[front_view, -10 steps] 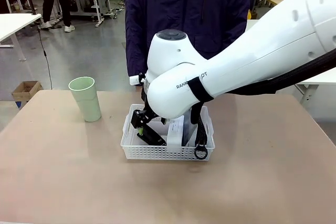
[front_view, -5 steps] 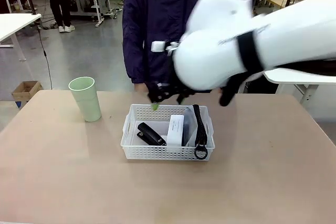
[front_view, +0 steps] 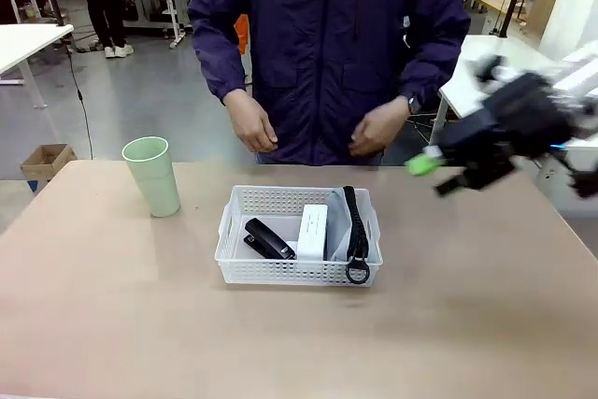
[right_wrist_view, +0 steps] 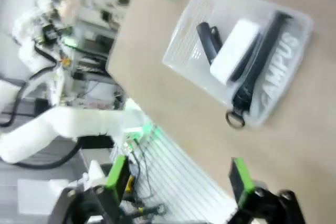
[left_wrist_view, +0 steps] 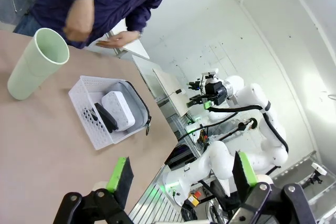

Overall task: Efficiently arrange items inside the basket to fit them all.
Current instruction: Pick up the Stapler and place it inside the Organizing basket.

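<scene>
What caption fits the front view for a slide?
Open right gripper off to the side; pouch, box and black device in the basket, cup outside.

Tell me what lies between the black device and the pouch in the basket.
The white box lies between the black device and the pouch, inside the basket. The front view shows this plainly.

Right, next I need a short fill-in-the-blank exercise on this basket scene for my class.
The cup stands ___ the basket, not inside it.
In the basket, the white box lies between the black device and the ___.
The basket holds ___ items in all.
The right end effector is empty, with its jaws ___.
Missing words: outside, pouch, three, open.
</scene>
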`<state>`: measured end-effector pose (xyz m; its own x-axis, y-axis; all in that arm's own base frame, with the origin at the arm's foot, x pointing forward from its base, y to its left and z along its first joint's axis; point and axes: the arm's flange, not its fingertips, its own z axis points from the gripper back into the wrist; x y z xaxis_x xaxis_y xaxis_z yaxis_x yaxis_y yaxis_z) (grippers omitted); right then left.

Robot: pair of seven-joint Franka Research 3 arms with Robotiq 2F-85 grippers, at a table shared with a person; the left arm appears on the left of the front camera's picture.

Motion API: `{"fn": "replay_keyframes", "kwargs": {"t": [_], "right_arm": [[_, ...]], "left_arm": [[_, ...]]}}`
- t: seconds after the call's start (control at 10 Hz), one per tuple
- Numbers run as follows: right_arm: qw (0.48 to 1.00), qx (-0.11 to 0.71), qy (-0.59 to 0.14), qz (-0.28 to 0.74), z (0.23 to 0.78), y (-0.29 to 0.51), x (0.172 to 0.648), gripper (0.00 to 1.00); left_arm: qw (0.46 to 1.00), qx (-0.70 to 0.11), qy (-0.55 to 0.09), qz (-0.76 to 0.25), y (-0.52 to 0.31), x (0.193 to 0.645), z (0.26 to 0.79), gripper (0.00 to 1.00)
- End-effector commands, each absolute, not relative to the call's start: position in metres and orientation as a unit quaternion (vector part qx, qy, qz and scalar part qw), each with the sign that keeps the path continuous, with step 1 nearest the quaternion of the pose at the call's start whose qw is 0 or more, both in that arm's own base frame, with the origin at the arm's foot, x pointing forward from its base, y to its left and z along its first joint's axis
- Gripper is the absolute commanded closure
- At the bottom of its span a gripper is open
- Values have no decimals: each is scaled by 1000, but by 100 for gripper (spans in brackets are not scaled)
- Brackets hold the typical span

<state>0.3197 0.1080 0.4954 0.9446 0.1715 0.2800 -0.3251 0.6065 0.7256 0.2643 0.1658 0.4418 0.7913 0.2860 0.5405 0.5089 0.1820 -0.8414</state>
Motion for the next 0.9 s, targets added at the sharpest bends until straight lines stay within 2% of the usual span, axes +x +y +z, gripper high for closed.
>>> {"fn": "replay_keyframes", "kwargs": {"t": [0.0, 0.3, 0.5, 0.7, 0.8], "right_arm": [[886, 456, -81, 1, 488, 27, 318, 0], [800, 586, -41, -123, 452, -65, 295, 0], [762, 630, -53, -137, 419, -93, 284, 0], [745, 650, -62, -137, 396, -100, 285, 0], [760, 626, -73, -158, 391, -99, 287, 0]], "left_arm": [[695, -637, -321, -86, 165, 264, 443, 0], [695, -637, -321, -86, 165, 264, 443, 0], [695, -637, -321, -86, 165, 264, 443, 0], [695, -637, -321, -86, 165, 264, 443, 0], [695, -637, -321, -86, 165, 264, 443, 0]]}}
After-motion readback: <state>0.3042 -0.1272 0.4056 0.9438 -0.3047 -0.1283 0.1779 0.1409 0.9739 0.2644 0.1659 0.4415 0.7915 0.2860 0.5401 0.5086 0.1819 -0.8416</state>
